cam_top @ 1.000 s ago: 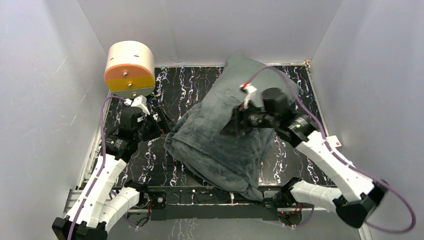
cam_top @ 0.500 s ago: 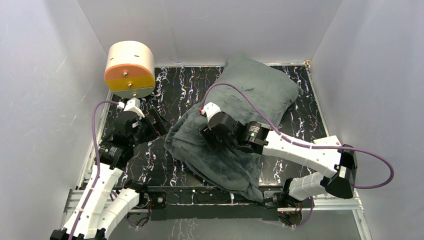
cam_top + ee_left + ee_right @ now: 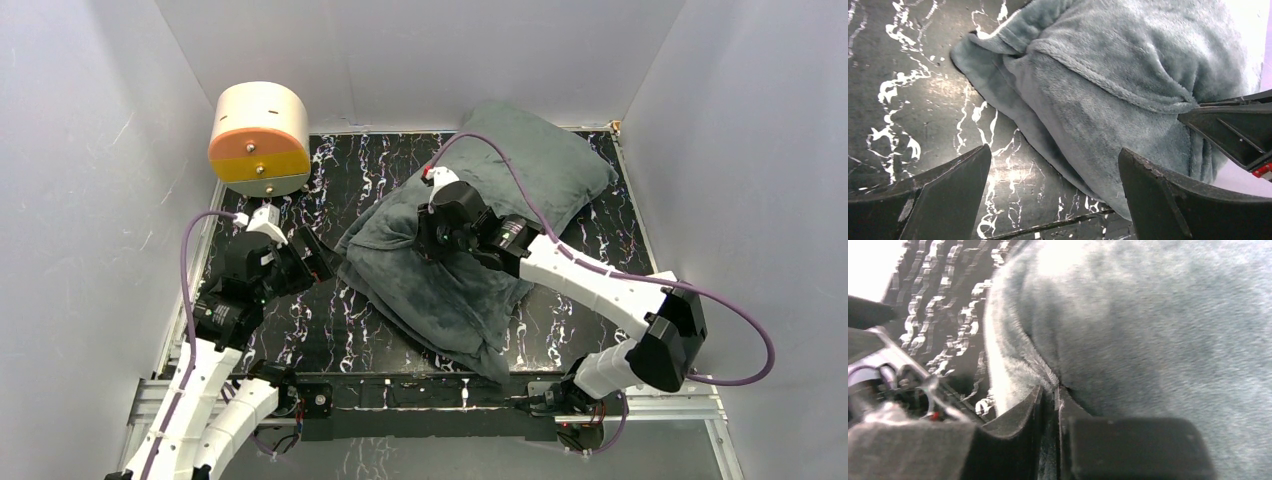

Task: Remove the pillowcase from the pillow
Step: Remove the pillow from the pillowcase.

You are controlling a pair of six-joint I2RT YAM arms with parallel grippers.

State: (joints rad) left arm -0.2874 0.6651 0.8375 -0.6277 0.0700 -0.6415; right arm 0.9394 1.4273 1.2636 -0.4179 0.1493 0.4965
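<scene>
The pillowcase lies diagonally across the table with its plain dark grey-green plush face up. It also shows in the left wrist view and the right wrist view. No zebra stripes show. The white pillow is hidden inside it and plumps out the far right end. My right gripper is shut on a raised fold of the pillowcase near its left edge, with fabric pinched between the fingers. My left gripper is open and empty just left of the pillowcase.
A cream-and-orange cylinder stands at the back left corner. The black marbled table is walled in by white panels on three sides. A metal rail with the arm bases runs along the near edge.
My right gripper swept left over the pillowcase, then moved toward the back with a fold in it. The loose fabric has bunched narrower. My left gripper has barely moved.
</scene>
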